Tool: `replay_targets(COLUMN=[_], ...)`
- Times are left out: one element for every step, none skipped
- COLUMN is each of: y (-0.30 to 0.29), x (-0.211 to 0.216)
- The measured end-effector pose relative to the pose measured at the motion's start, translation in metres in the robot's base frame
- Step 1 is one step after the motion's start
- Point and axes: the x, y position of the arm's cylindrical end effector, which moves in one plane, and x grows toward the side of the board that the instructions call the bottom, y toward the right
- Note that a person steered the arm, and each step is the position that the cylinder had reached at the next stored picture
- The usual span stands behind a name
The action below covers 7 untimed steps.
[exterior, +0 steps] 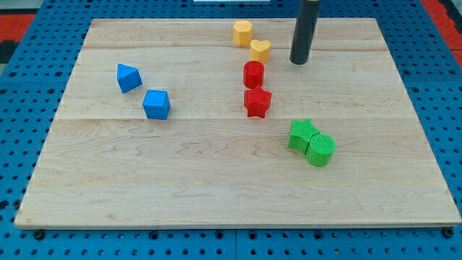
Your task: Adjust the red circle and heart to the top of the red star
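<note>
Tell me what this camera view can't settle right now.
- Upper rod: cut off by the view's top edge; only my tip shows, right of the yellow heart.
- Red circle against red star: touching or apart, unclear.
- Green blocks: pressed together, front hides the rear's shape.

A: What is lying where on the desk [180, 188]?

B: The red circle [253, 74] is sitting just above the red star [257, 102], toward the view's top. The yellow heart [260, 50] is lying just above the circle, and the yellow hexagon [242, 32] is sitting up and left of the heart.

A: And my tip [299, 62]?

B: It is standing right of the heart, apart from it. The blue cube [156, 105] and another blue block [128, 77] are sitting well left. The green cylinder [321, 150] is touching a green block [302, 135], lower right of the star.
</note>
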Motion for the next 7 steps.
replay_targets(y=[-0.016, -0.045, -0.046, -0.047, -0.028, -0.032, -0.054], x=[-0.006, -0.006, -0.006, -0.006, -0.013, -0.026, -0.028])
